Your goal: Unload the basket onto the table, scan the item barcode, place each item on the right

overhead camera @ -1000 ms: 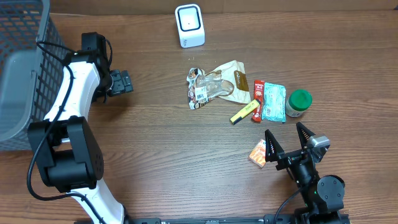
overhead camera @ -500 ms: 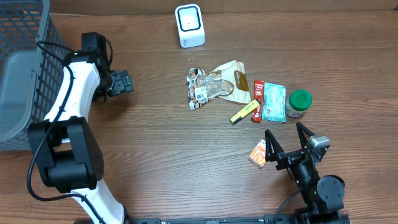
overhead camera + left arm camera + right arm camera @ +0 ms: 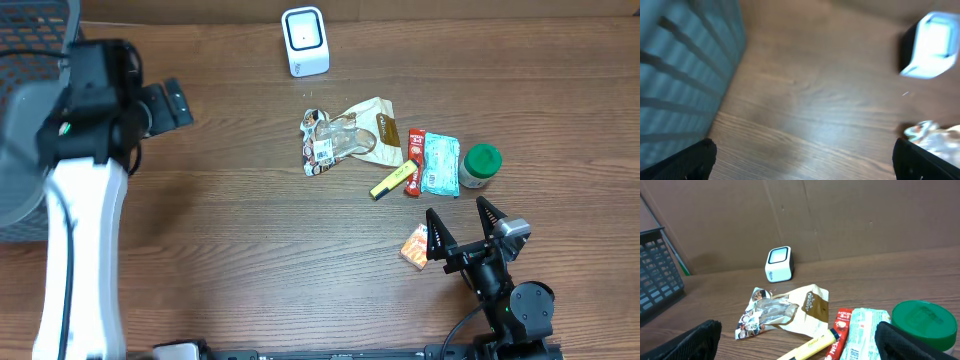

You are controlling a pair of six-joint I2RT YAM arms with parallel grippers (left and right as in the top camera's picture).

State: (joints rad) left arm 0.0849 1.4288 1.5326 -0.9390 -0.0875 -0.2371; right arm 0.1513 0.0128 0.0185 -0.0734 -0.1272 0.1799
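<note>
Overhead, I am seeing the right claw [image 3: 457,212] spread wide at lower right, the orange packet [image 3: 414,246] lying just left of it; the left claw [image 3: 165,105] is sitting upper left, far from the scanner [image 3: 305,40]. Left wrist is showing spread fingertips [image 3: 687,162], everything smeared. Right wrist is cropping the yellow marker [image 3: 812,347] at bottom.

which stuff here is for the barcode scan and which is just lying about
Job: scanner; items it could scan: snack bag, marker, red sachet, teal pack, jar, orange pack.
Lying about, probably: basket.
</note>
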